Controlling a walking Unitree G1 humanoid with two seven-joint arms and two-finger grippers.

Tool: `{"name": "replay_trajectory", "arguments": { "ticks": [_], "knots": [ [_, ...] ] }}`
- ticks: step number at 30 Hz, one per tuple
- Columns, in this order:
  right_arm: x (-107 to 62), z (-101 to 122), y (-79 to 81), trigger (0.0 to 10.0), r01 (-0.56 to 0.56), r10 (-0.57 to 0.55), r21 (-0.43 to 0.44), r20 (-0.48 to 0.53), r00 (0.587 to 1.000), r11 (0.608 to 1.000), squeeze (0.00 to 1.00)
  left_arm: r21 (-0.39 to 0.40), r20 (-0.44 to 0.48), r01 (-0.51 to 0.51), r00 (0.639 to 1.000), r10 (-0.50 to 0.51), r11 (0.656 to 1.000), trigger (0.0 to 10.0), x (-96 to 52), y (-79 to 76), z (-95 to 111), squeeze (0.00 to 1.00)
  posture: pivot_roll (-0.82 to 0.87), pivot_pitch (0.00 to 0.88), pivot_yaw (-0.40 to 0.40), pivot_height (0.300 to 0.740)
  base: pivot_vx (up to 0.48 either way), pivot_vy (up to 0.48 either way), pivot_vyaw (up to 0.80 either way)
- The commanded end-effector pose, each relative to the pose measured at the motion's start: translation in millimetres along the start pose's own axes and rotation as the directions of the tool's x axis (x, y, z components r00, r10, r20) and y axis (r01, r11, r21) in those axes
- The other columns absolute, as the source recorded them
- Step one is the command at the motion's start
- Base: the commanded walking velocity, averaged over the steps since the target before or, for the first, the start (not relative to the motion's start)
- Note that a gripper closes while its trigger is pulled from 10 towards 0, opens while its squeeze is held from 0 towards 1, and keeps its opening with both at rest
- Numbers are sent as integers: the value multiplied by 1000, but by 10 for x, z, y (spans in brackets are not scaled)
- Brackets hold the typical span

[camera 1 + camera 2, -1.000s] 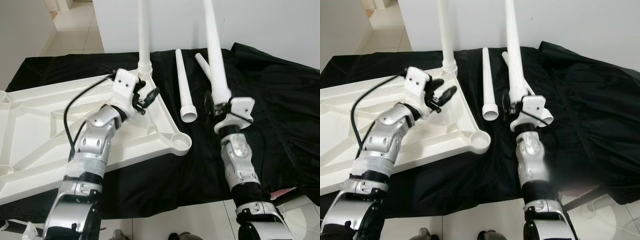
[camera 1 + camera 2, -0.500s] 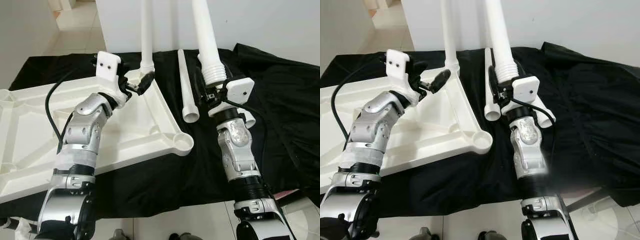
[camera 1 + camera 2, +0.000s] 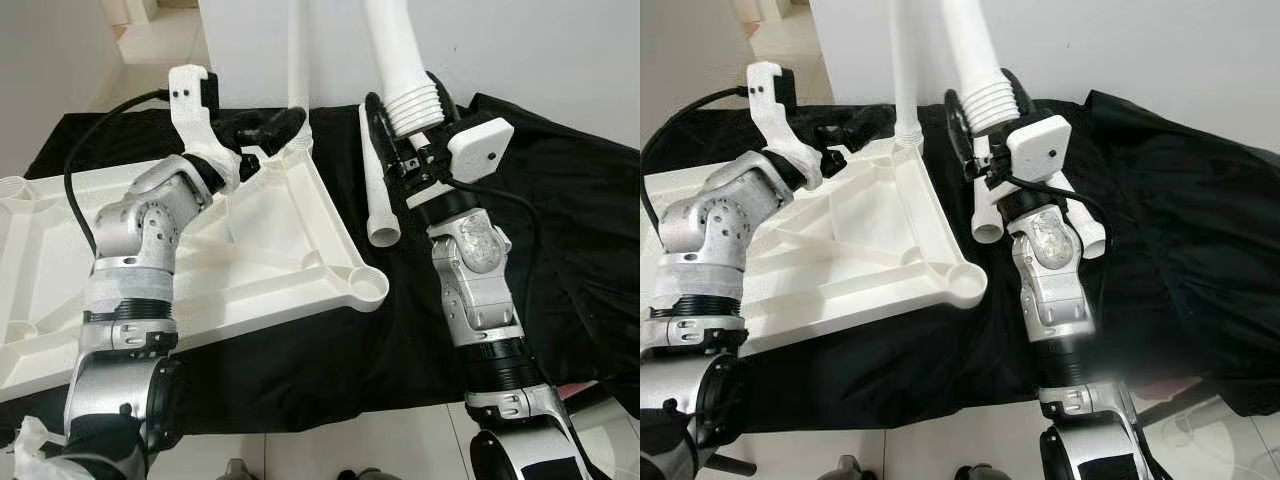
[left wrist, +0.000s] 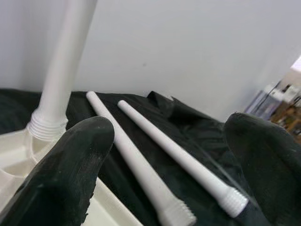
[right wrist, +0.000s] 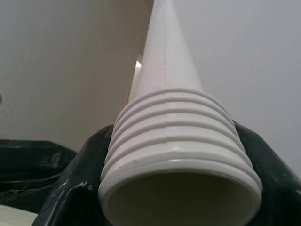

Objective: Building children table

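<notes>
- We have one leg [image 3: 296, 60] standing screwed into the tabletop's [image 3: 250, 250] far corner, top centre of the eye views.
- Our right gripper [image 3: 405, 150] grips a second leg [image 3: 400, 60] at its threaded end, upright, centre frame.
- Two legs [image 4: 141, 165] lie on the black cloth [image 3: 560, 230].
- Our left gripper [image 3: 262, 128] hovers wide open by the fitted leg.
- We judge three legs remain.
</notes>
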State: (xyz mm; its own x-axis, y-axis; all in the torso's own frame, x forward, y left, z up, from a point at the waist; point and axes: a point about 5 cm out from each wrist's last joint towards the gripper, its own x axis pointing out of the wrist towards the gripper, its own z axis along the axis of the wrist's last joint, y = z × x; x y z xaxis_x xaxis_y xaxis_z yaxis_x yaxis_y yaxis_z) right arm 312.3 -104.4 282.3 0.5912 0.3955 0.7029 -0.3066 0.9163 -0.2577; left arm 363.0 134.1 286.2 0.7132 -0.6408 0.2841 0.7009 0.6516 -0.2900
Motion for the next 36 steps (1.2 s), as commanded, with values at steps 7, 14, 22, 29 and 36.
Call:
{"name": "replay_trajectory", "arguments": {
  "ticks": [7,14,22,29,36],
  "knots": [
    [-198,-87,117,10000,-115,115,5,-84,990,993,0,-184,45,245,969,-241,952,10000,-63,-111,185,0,-59,0,-10,740,0,0,0],
    [-361,-199,185,10000,-156,158,25,-158,975,987,0,-278,84,322,947,-311,905,10000,-102,-147,220,0,-66,7,-8,740,0,0,0],
    [-438,-253,269,10000,-196,198,32,-191,961,980,0,-310,65,335,941,-332,890,10000,-92,-177,155,0,-70,12,-5,740,0,0,0],
    [-517,-277,389,10000,-269,273,46,-218,937,962,0,-353,27,319,943,-332,880,10000,0,-220,67,0,-81,33,-1,740,0,0,0],
    [-635,-273,420,10000,-270,275,52,-225,935,961,0,-333,-15,292,949,-314,897,10000,50,-203,2,0,-90,34,8,740,0,0,0]
  ]
}}
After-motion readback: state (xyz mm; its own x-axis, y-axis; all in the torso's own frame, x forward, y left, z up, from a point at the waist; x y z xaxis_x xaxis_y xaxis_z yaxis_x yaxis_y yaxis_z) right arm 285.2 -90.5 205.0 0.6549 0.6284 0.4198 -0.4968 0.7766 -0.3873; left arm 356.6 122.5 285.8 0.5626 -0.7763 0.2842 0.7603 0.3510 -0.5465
